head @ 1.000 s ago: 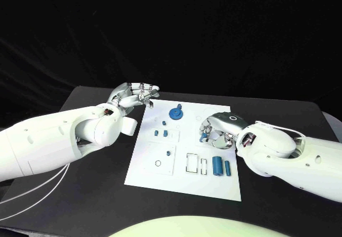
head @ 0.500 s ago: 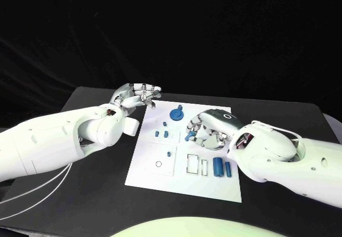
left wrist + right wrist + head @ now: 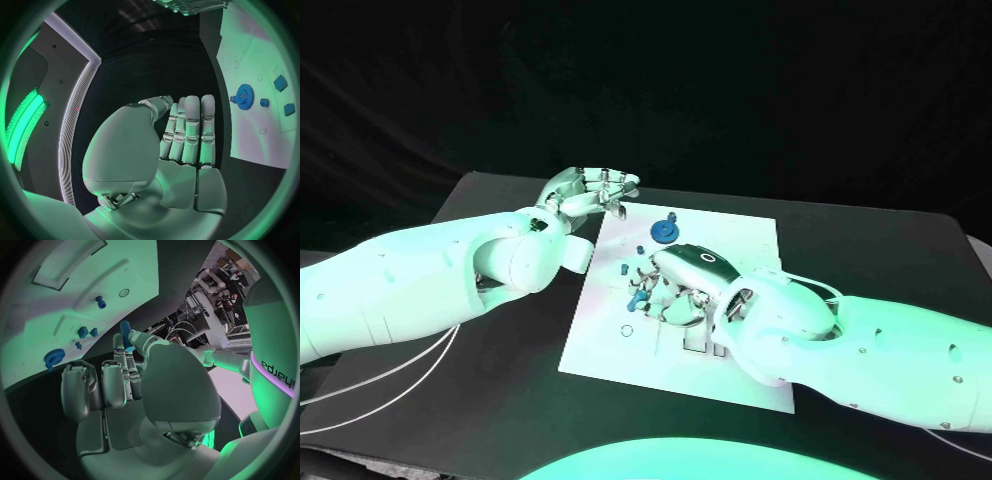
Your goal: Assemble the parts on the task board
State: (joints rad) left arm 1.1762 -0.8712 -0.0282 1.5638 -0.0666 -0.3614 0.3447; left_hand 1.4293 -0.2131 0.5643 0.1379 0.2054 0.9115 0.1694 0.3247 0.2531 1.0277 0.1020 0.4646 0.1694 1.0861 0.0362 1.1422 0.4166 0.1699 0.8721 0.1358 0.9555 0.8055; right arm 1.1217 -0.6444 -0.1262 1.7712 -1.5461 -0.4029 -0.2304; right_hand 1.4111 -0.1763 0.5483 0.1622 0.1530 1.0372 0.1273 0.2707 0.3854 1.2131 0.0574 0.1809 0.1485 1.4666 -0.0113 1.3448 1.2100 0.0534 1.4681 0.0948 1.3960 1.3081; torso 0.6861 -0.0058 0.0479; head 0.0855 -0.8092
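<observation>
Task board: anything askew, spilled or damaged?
Nothing stands out. The task board lies flat on the table, and the blue gear sits on it. The right hand holds a blue peg in its fingers over the board.

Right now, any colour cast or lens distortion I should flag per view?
Head view: green-teal light over the task board and both arms, no bending. Left wrist view: fisheye circle, board edge curves, green strip glows beside the left hand. Right wrist view: same fisheye bend, green wash behind the right hand.
</observation>
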